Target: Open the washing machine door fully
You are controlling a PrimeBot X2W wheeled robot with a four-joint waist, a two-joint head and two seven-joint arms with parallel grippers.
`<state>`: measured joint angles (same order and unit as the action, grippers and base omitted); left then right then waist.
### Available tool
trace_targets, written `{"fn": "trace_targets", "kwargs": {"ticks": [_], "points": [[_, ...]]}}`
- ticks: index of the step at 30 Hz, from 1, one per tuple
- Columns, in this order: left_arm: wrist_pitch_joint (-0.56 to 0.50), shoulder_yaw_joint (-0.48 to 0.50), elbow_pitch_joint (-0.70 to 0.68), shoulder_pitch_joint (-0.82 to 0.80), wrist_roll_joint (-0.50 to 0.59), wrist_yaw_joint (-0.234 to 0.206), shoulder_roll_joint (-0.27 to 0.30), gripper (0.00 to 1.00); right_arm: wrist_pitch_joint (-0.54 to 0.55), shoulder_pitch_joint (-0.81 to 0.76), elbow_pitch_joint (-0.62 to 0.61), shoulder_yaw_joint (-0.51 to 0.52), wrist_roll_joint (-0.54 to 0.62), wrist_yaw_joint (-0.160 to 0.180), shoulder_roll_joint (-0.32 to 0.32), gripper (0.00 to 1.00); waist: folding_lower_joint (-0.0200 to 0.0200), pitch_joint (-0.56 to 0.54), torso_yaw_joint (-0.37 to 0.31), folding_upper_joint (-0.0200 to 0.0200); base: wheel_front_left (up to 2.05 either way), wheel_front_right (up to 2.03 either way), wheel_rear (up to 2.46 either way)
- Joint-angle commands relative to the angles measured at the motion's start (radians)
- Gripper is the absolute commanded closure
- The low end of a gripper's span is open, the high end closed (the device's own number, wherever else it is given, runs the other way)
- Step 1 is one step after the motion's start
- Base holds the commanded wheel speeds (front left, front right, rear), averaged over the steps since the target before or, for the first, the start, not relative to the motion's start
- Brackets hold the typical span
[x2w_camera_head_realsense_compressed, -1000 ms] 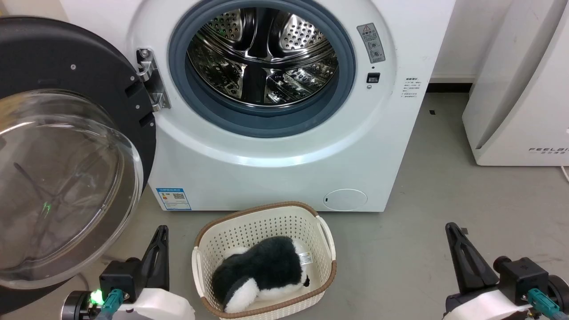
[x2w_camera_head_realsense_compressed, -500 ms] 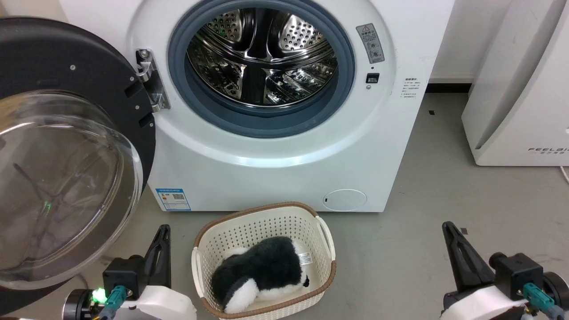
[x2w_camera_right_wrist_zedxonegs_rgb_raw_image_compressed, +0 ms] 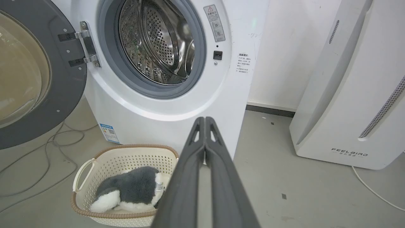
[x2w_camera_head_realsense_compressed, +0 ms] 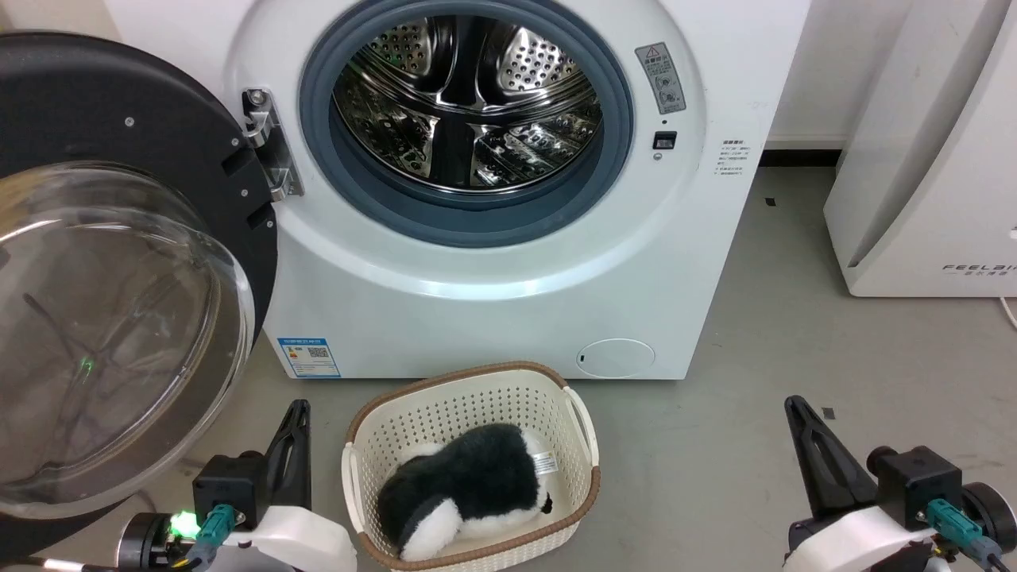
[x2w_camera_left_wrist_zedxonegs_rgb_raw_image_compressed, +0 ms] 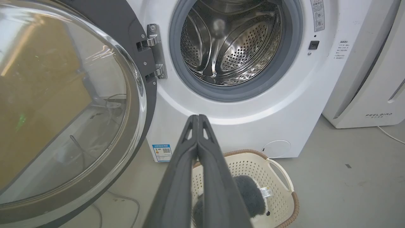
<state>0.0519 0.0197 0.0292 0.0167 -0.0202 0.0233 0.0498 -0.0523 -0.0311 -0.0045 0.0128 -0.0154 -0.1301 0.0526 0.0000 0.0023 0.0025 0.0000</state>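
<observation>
The washing machine door [x2w_camera_head_realsense_compressed: 119, 127] stands swung wide to the left on its hinge [x2w_camera_head_realsense_compressed: 270, 143], its matte black inner face and bulging glass bowl [x2w_camera_head_realsense_compressed: 103, 334] turned toward me. The white washing machine [x2w_camera_head_realsense_compressed: 493, 302] shows its grey gasket and steel drum [x2w_camera_head_realsense_compressed: 465, 103]. My left gripper [x2w_camera_head_realsense_compressed: 298, 409] is shut and holds nothing, low beside the door's glass, apart from it. My right gripper [x2w_camera_head_realsense_compressed: 792, 405] is shut too, over the floor at the lower right. The door [x2w_camera_left_wrist_zedxonegs_rgb_raw_image_compressed: 63, 104] fills the left of the left wrist view, and the shut left gripper [x2w_camera_left_wrist_zedxonegs_rgb_raw_image_compressed: 197, 117] points at the machine's front. The right gripper [x2w_camera_right_wrist_zedxonegs_rgb_raw_image_compressed: 205, 119] is shut as well.
A cream basket [x2w_camera_head_realsense_compressed: 584, 429] holding a black-and-white plush toy [x2w_camera_head_realsense_compressed: 469, 485] sits on the grey floor right before the machine, between my grippers. A white FEELBIRD appliance [x2w_camera_head_realsense_compressed: 929, 159] stands at the right. Cables [x2w_camera_right_wrist_zedxonegs_rgb_raw_image_compressed: 47, 152] lie on the floor under the door.
Both grippers have shifted slightly: the left one a little rightward, the right one a little leftward. The door stays where it was.
</observation>
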Motion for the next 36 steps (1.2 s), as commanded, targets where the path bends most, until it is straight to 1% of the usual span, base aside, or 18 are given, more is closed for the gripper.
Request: {"fn": "trace_targets", "kwargs": {"ticks": [1,24,36], "points": [[-0.006,-0.001,-0.008,-0.013,0.007,-0.006,0.000,1.00,0.006,0.018,0.002,-0.002,0.009,0.000,-0.002,1.00,0.0000,0.000,0.000,0.0000,0.00,0.00,0.00],[-0.051,-0.019,-0.029,-0.017,0.020,-0.023,0.000,1.00,0.051,0.031,0.004,-0.012,0.015,-0.001,-0.002,1.00,0.0000,-0.002,-0.002,0.0000,0.00,0.00,0.00],[-0.052,-0.020,-0.029,-0.017,0.020,-0.023,0.000,1.00,0.052,0.031,0.005,-0.013,0.015,-0.001,-0.002,1.00,0.0000,-0.002,-0.003,0.0000,0.00,0.00,0.00]]}}
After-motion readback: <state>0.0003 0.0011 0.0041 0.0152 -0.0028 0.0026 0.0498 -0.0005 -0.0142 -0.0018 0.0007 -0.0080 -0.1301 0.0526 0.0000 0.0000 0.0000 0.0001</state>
